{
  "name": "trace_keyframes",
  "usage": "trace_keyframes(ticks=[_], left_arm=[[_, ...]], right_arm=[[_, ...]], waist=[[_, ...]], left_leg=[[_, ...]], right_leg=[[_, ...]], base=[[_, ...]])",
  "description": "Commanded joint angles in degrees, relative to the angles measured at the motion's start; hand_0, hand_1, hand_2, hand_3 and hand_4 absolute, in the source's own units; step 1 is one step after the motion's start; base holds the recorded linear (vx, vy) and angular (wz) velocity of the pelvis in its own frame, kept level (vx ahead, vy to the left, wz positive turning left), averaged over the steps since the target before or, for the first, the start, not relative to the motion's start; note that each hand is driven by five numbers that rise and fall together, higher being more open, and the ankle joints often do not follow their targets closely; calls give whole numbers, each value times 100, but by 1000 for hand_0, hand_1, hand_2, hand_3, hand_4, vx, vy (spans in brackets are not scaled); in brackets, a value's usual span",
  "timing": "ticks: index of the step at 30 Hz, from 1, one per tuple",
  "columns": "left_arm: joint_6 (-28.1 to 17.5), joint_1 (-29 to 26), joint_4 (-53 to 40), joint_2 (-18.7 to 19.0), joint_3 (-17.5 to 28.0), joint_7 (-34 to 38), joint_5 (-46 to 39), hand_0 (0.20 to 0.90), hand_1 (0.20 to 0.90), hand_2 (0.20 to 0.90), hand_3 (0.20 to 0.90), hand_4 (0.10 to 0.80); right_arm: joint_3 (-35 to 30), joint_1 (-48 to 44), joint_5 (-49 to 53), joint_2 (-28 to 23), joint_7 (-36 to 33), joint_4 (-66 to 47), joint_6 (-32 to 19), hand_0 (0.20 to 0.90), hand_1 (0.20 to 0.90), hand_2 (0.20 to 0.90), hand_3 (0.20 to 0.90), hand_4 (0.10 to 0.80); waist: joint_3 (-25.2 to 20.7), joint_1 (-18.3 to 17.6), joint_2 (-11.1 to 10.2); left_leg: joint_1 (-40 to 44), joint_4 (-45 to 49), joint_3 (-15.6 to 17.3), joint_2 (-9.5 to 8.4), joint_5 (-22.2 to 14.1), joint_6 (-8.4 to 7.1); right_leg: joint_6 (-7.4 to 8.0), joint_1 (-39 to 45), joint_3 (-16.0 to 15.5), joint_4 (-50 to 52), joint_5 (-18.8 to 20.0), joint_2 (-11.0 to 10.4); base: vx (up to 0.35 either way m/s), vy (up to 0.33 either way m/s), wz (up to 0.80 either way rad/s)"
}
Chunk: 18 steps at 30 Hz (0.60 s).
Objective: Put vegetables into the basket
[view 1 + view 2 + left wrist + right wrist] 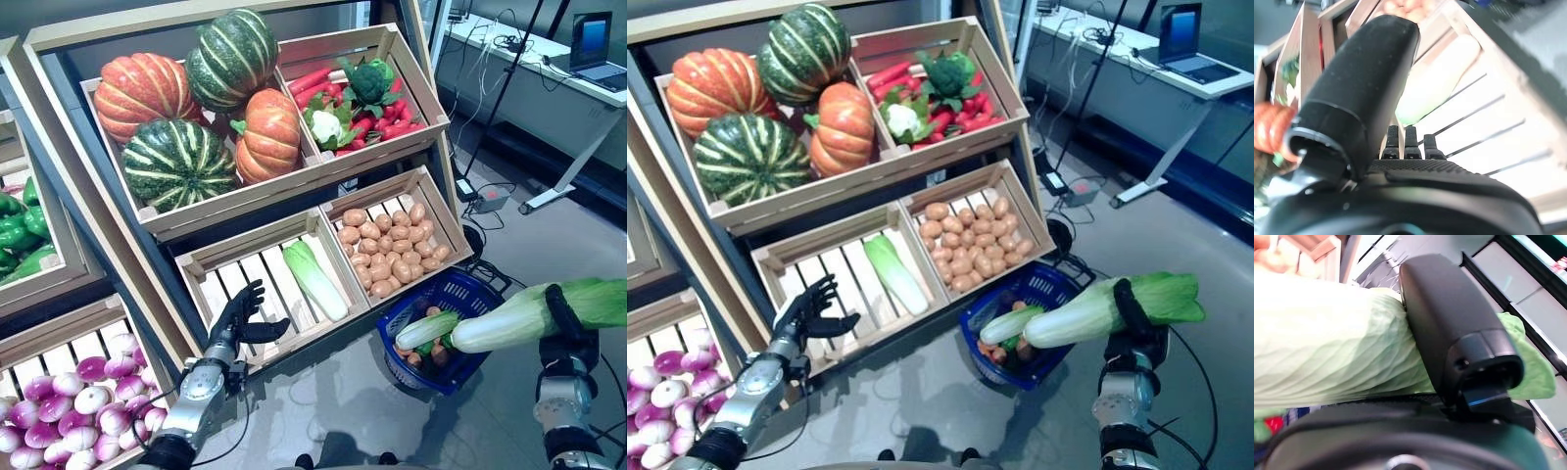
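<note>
Cabbage (pixel 534 315), gripped by right hand (pixel 570 338) at lower right: lower gently into blue basket (pixel 482 296), then release.

Readable text: I can make out none anywhere.
Crates (pixel 294 186): bare wood fronts, no price tags or lettering that I can see.
Basket (pixel 480 294): plain blue mesh, no label visible.
Laptop (pixel 596 44): screen lit blue, nothing legible on it.
My hands: no markings I can read in either wrist view.
</note>
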Motion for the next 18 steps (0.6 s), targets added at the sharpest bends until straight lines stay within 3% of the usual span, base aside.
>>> trace_keyframes(ticks=[1,3,4,5,10,11,12,15,18], left_arm=[[-685,-132,-110,123,324,93,-193,900,900,900,900,800],[-835,141,-236,10,461,-39,-93,900,900,900,900,800],[-896,208,-266,-26,496,-73,-55,900,900,900,900,800],[-944,250,-301,-21,496,-82,-68,900,900,900,900,800],[-1094,39,-783,120,385,149,-306,900,900,900,900,800],[-1180,-74,-849,141,351,250,-366,900,900,900,900,800],[-1208,-237,-809,92,289,359,-383,900,900,900,900,800],[-1185,-424,-911,109,110,295,-124,900,900,900,900,800],[-1141,-307,-1105,327,-136,222,240,900,900,900,900,800]], right_arm=[[28,-330,-341,-198,141,-713,-505,300,300,300,300,400],[154,-175,-270,-2,56,-860,-603,300,300,300,300,400],[161,-145,-209,32,121,-804,-654,300,300,300,300,400],[155,-137,-153,38,211,-731,-694,300,300,300,300,400],[176,-296,3,-128,123,-787,-811,300,300,300,300,400],[159,-345,13,-153,131,-765,-890,300,300,300,300,400],[88,-327,192,-114,73,-708,-953,300,300,300,300,400],[40,-138,36,24,-21,-804,-1045,300,300,300,300,400],[26,75,-471,95,-465,-1051,-1257,300,300,300,300,400]], waist=[[90,130,-367],[343,204,-423],[413,234,-416],[463,262,-396],[504,461,-254],[484,494,-254],[380,517,-262],[212,432,-251],[187,333,-214]], left_leg=[[-518,1917,17,121,-404,-222],[-1307,3300,-85,324,217,-416],[-1526,3455,-153,351,294,-433],[-1617,3330,-187,357,326,-448],[-1514,895,-410,366,626,-523],[-1431,478,-450,315,705,-495],[-1245,186,-602,152,655,-410],[-940,19,-665,31,520,-296],[-739,157,-573,-68,442,-140]], right_leg=[[-339,-77,-102,389,237,-190],[-526,-43,-100,455,312,-140],[-540,6,-46,448,330,-121],[-513,82,30,422,326,-109],[-188,539,219,36,238,-192],[-143,546,207,9,210,-239],[-44,520,134,9,238,-339],[56,486,18,154,203,-461],[236,-42,-92,1311,376,-631]], base=[[10,-134,-17],[39,-96,-20],[105,8,-41],[200,116,-46],[185,187,-18],[142,200,0],[208,224,-9],[212,148,-32],[159,96,-36]])
